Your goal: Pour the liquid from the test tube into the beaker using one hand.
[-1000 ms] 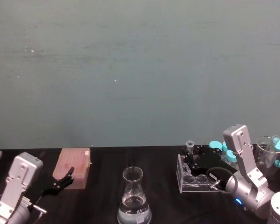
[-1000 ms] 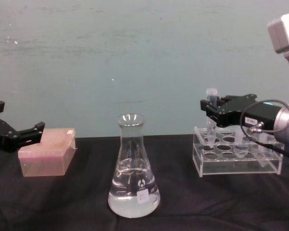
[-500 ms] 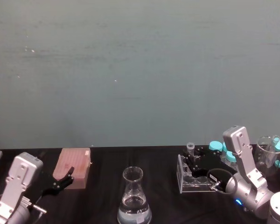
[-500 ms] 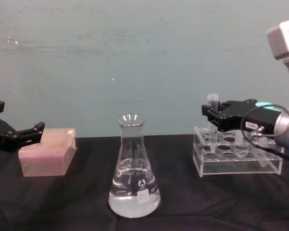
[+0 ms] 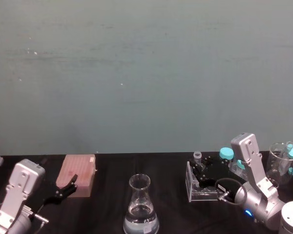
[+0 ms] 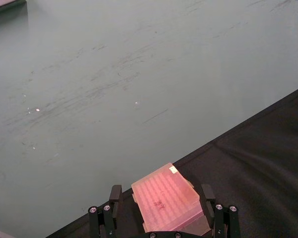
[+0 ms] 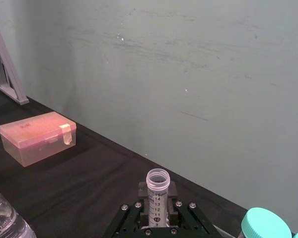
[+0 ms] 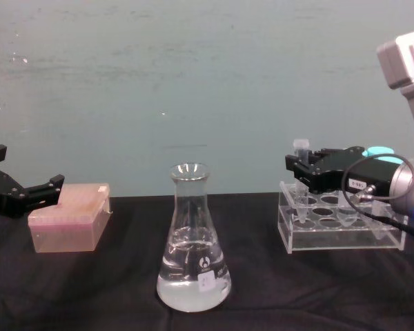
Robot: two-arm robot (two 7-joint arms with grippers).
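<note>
My right gripper (image 8: 305,167) is shut on the test tube (image 8: 301,147), a slim clear tube with printed marks and an open top (image 7: 157,182). The tube stands upright at the left end of the clear rack (image 8: 341,227), its lower part down in a hole. Whether the tube holds liquid cannot be told. The beaker (image 8: 192,241), a conical flask, stands mid-table to the left of the rack with clear liquid (image 8: 193,286) in its base. In the head view the right gripper (image 5: 201,170) sits over the rack (image 5: 201,192), right of the beaker (image 5: 140,207). My left gripper (image 5: 63,189) rests open at the far left.
A pink tip box (image 8: 67,224) lies at the left, just ahead of the left gripper (image 6: 161,191). Teal-capped tubes (image 5: 226,153) stand behind the rack. A glass beaker holding more capped tubes (image 5: 282,168) stands at the far right.
My right gripper has moved down a little with the test tube, sinking it deeper into the rack. The left arm and the beaker have not moved.
</note>
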